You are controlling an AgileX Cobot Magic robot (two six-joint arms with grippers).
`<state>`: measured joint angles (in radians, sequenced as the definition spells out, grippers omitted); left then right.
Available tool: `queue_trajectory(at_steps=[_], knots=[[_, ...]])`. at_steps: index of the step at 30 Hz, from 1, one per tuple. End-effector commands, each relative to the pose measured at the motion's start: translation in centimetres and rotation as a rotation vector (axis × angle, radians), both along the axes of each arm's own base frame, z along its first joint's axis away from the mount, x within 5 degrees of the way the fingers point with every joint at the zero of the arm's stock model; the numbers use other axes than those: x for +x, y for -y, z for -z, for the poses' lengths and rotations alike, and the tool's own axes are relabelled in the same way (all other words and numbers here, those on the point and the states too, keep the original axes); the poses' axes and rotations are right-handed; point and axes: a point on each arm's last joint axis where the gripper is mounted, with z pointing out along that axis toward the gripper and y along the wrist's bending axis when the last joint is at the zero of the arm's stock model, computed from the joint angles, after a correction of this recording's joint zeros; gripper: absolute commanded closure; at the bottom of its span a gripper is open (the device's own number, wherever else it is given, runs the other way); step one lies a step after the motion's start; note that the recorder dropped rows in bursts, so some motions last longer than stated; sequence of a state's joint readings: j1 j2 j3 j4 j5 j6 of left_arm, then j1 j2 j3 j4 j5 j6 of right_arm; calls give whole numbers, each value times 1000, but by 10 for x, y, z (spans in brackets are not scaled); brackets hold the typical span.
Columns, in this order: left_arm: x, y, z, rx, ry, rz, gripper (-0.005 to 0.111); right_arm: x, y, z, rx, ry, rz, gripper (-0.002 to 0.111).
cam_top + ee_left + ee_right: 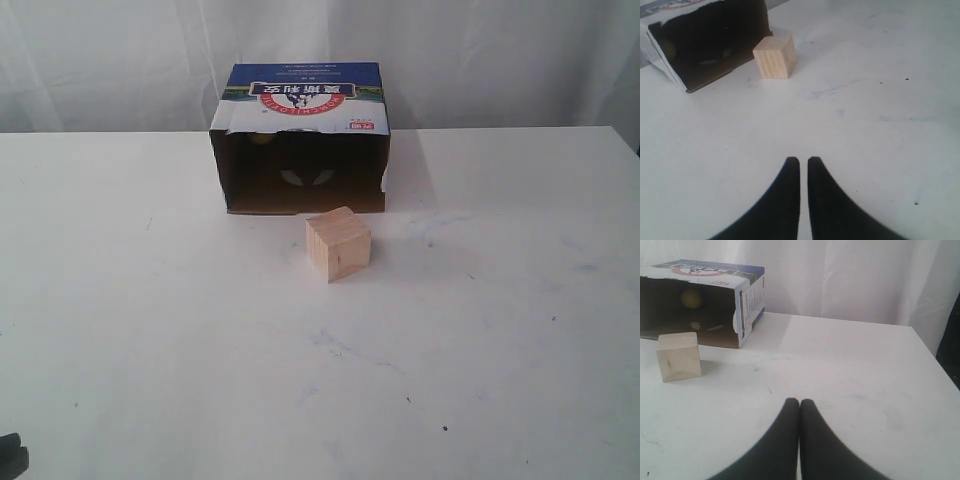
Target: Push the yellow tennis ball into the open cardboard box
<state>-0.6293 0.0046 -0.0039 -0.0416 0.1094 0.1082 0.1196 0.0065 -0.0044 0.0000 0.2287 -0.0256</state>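
While both my pincers are raised well above the white tabletop, the left pincer has its two black fingers drawn almost together, only a thin slit between the tips, nothing held. The right pincer has its fingers pressed tip to tip, also gripping nothing. The small mustard-yellow tennis ball is already inside the large brown open cardboard box, deep in the dark interior towards the back; from the left wrist view it's only a dim olive blob, hard to make out. The box lies on its side, mouth facing the front of the table, blue-and-white printed panel with a red-ringed logo on top, lettering upside down. The pale wooden cube stands just in front of the mouth, near its right half, not touching the box, turned slightly corner-on. Both pincers are well apart from the cube and the box. A white curtain hangs behind the table.
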Motion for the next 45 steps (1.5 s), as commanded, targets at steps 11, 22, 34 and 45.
queue_trajectory(at_steps=[11, 22, 34, 45], knots=[[1, 0, -2, -67, -9, -16, 94, 0, 0, 0, 4, 9, 2, 108], [1, 0, -2, -67, -9, -16, 94, 0, 0, 0, 4, 9, 2, 108], [8, -11, -2, -68, -1, -257, 94, 0, 0, 0, 33, 6, 6, 108], [11, -22, -2, -68, 6, -467, 94, 0, 0, 0, 33, 6, 6, 108]])
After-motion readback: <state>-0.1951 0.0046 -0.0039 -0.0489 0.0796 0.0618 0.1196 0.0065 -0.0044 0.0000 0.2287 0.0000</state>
